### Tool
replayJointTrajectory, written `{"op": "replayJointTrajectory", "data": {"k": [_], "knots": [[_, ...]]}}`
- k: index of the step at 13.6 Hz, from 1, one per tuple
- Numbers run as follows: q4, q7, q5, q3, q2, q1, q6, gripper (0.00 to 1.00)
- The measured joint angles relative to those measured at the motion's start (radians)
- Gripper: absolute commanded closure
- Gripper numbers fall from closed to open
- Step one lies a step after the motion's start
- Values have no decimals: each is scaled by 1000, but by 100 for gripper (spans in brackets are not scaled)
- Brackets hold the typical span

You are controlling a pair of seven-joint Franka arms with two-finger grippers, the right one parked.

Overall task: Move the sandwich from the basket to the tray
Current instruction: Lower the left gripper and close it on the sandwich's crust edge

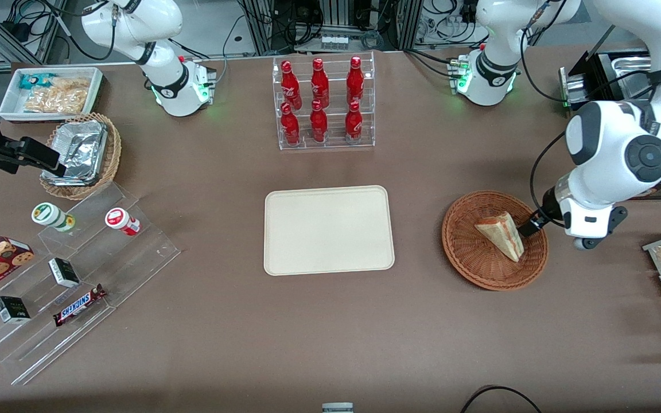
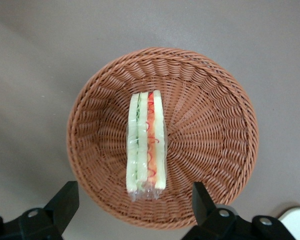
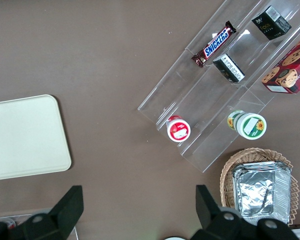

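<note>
Reddish-brown wicker basket [image 1: 494, 241] sits toward the working arm's end of the table, beside the tray [image 1: 329, 230] with bare tabletop between them. Sandwich [image 1: 501, 234] lies in the basket, wrapped in clear film; wrist view shows its cut side up, with green filling in 1 seam and red/orange in the other [image 2: 147, 142]. It sits a bit off-centre in the basket [image 2: 210, 140].

Gripper [image 1: 528, 226] hangs over the basket's rim on the working-arm side, just beside the sandwich, not touching it as far as I can tell. Fingers are spread wide: in the wrist view the 2 black fingers [image 2: 64, 202] stand well apart, sandwich end between them, nothing pinched.

Tray is cream, flat, nothing on it. Farther from the front camera than the tray: clear rack [image 1: 325, 103] with 6 red bottles [image 1: 319, 83]. Toward the parked arm's end: tan basket with foil containers [image 1: 81, 150], acrylic steps holding a Snickers bar [image 1: 80, 305].
</note>
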Motion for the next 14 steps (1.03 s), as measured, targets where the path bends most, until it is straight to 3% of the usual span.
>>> {"op": "replayJointTrajectory", "data": {"k": [3,9,10,12,13,14], "knots": [[-96,-63,-3,-1,15,-25,116,0],[-135,-87,-5,2,71,-37,177,0],[-135,-87,-5,3,83,-37,194,4],[-135,-88,-5,5,107,-37,225,74],[-135,-89,-6,5,118,-37,240,86],[-135,-90,-6,5,126,-36,248,93]]}}
